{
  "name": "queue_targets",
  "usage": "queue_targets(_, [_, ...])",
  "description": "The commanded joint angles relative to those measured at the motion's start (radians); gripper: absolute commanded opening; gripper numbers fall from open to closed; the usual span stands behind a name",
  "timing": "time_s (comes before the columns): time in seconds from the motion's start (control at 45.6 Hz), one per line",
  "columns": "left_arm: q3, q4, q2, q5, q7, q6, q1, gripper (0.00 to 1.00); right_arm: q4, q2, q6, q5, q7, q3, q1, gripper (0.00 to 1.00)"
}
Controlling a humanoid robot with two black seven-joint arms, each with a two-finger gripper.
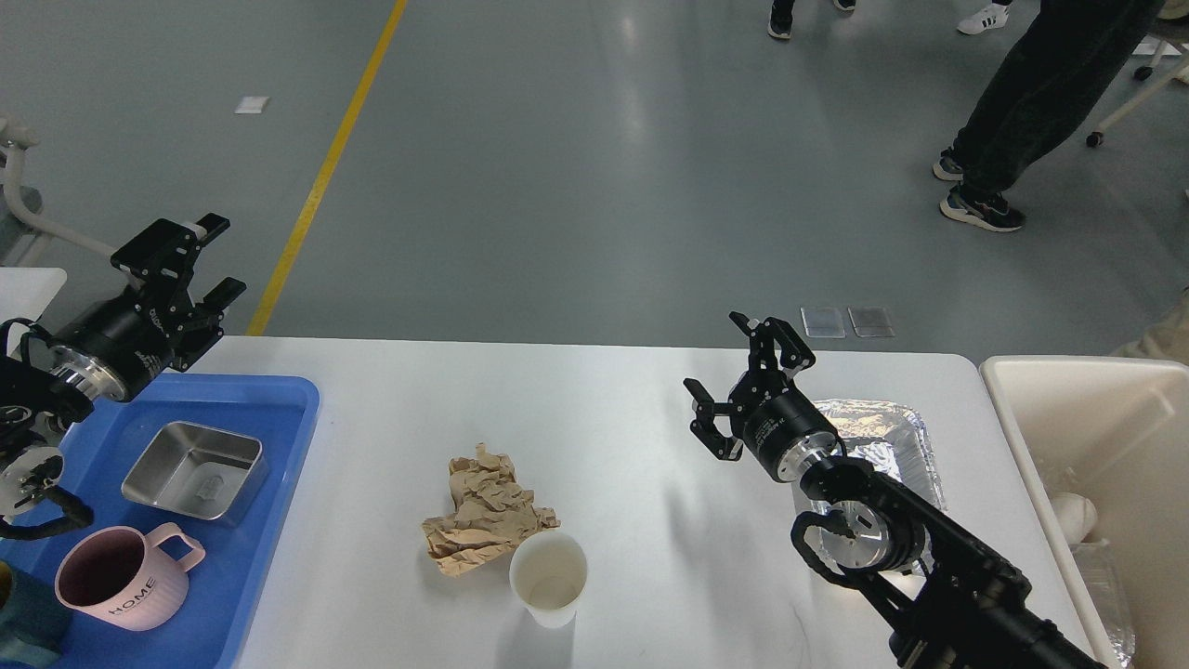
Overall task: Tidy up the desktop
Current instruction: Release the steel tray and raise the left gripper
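Note:
The white desktop (613, 390) fills the lower half of the head view. On it lie a crumpled brown paper wad (483, 511), a white paper cup (549, 576) touching the wad's right front, and a foil tray (873, 437) at the right. My right gripper (736, 381) hangs open above the desktop just left of the foil tray, with nothing between its fingers. My left gripper (197, 255) is raised above the far left corner, open and empty.
A blue tray (269, 465) at the left holds a steel box (195, 469) and a pink mug (121, 576). A cream bin (1105, 437) with rubbish stands off the right edge. A person's legs (1031, 102) stand on the floor beyond.

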State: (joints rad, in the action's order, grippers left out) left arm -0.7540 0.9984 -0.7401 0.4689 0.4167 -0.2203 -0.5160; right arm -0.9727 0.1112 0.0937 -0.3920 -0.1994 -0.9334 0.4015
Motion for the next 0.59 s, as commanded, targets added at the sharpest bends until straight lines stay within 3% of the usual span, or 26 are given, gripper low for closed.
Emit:
queue_targets(0.0, [-0.177,0.049,0.047,-0.006,0.004,-0.014,0.097,0.94,0.006,0.038,0.0,-0.002,0.0,0.018,0.011,1.0])
queue_targets(0.263, [-0.427,0.2,0.149,-0.006,0.01,-0.019,0.272,0.96,0.006,0.104,-0.006,0.004,0.0,0.015,0.011,1.0])
queue_targets(0.438, [-0.458,0.201,0.199,-0.006,-0.001,-0.007,0.317,0.97,0.006,0.105,-0.006,0.018,0.0,0.01,0.011,1.0])
queue_targets(0.57, [-0.443,0.18,0.193,0.007,-0.002,0.047,0.324,0.97,0.008,0.105,-0.014,0.018,0.0,0.013,0.014,1.0])
